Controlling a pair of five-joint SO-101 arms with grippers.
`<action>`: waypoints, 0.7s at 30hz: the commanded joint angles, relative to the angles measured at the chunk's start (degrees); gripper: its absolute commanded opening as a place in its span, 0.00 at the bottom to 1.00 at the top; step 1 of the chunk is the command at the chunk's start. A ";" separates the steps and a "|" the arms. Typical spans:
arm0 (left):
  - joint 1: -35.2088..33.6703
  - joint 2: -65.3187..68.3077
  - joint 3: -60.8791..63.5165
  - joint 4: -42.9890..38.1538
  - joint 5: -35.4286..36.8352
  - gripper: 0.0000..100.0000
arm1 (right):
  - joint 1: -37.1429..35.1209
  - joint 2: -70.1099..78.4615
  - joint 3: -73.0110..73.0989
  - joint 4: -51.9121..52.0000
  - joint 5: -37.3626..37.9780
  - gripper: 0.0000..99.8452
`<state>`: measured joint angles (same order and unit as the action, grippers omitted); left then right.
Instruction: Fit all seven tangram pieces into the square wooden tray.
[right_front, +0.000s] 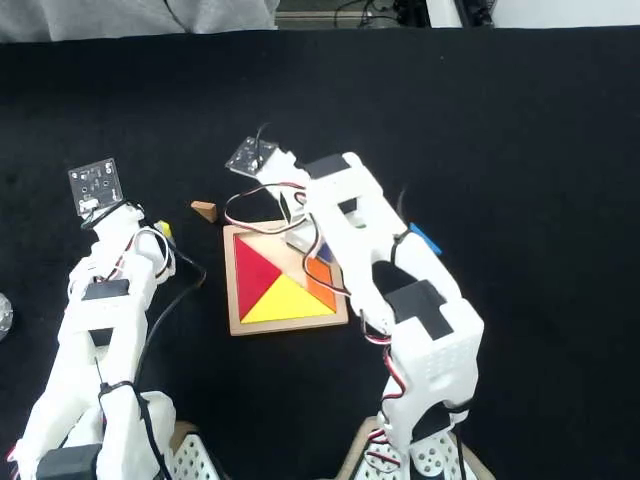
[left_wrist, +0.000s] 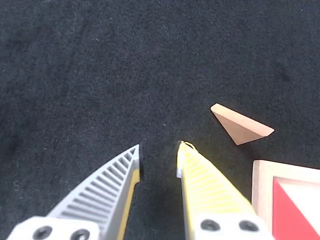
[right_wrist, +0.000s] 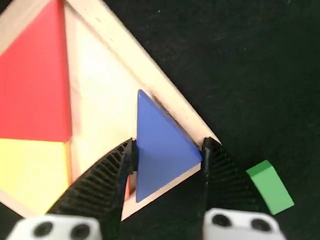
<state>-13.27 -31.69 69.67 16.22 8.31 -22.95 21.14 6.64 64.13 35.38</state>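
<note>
Blue triangle (right_wrist: 160, 137) pinched by R gripper (right_wrist: 169, 150) at tray (right_wrist: 120, 42) corner. Best lower flat, edge flush w/ rim, then release. L gripper (left_wrist: 159, 152) spread, empty.

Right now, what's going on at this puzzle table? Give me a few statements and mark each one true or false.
1. The right gripper is shut on a blue triangle at a corner of the wooden tray. True.
2. The left gripper holds the plain wooden triangle. False: it is open and empty, and that triangle lies on the black table beside it.
3. A red piece and a yellow piece lie in the tray. True.
4. The green piece lies inside the tray. False: it lies on the table outside it.
</note>
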 joint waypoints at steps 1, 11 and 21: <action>0.75 -0.97 -0.48 -0.62 -0.35 0.13 | -0.97 -0.57 0.31 0.53 1.05 0.18; 0.75 -0.97 -0.48 -0.62 -0.35 0.13 | -0.88 -0.66 -1.45 3.52 0.79 0.18; 0.75 -0.97 -0.48 -0.79 -0.35 0.13 | -0.79 -5.23 -0.66 3.78 -1.14 0.29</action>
<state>-13.27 -31.69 69.67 16.22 8.31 -23.21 20.26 6.46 67.47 35.82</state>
